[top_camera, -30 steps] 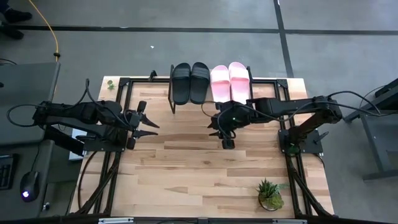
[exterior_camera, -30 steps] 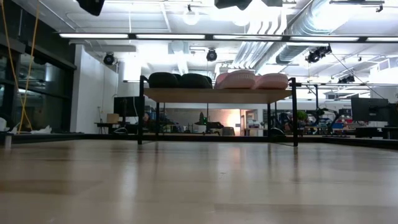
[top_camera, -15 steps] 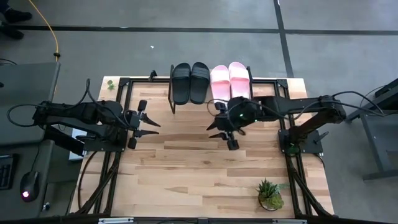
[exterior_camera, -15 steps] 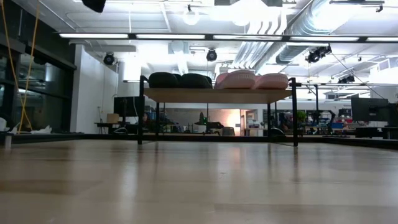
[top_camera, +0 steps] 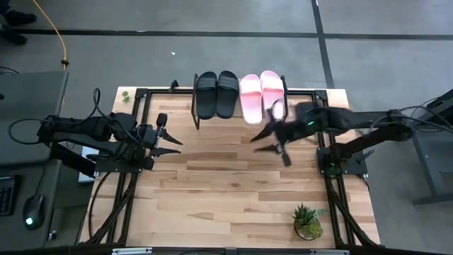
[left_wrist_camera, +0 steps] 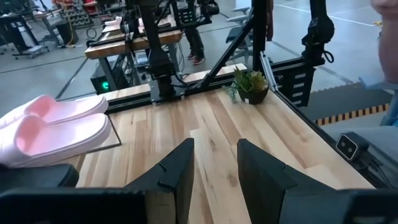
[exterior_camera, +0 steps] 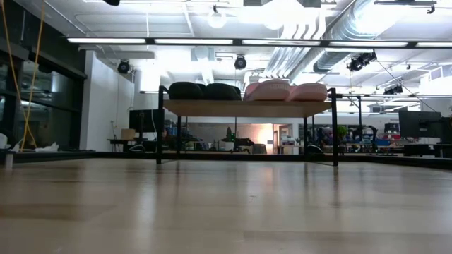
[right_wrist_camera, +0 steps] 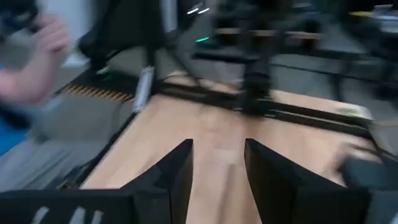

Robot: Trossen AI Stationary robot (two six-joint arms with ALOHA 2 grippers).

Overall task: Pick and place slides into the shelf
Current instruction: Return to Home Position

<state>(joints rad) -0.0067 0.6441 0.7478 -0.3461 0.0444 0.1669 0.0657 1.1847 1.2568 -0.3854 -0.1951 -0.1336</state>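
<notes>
The shelf (top_camera: 221, 122) stands at the table's far edge, seen side-on in the low view as the shelf (exterior_camera: 247, 108). Two black slides (top_camera: 216, 93) and two pink slides (top_camera: 260, 95) lie sole-down, side by side, on its top board. The pink slides (left_wrist_camera: 56, 127) also show in the left wrist view. My left gripper (top_camera: 175, 146) hovers open over the table's left part and points right, nothing between its fingers (left_wrist_camera: 180, 174). My right gripper (top_camera: 263, 142) hangs open above the table, just near-side of the pink slides, and is blurred.
A small potted plant (top_camera: 307, 221) stands near the table's front right corner. Black frame rails (top_camera: 134, 177) run along the table's sides. Bare wood lies between the two grippers and toward the near edge. A person's hand and blue sleeve (right_wrist_camera: 25, 74) show beyond the table.
My right gripper has drawn back from the table's middle toward the right edge and risen, tipping up nearer to level; it is blurred now. Its fingers stay apart. The slides and the shelf have not moved.
</notes>
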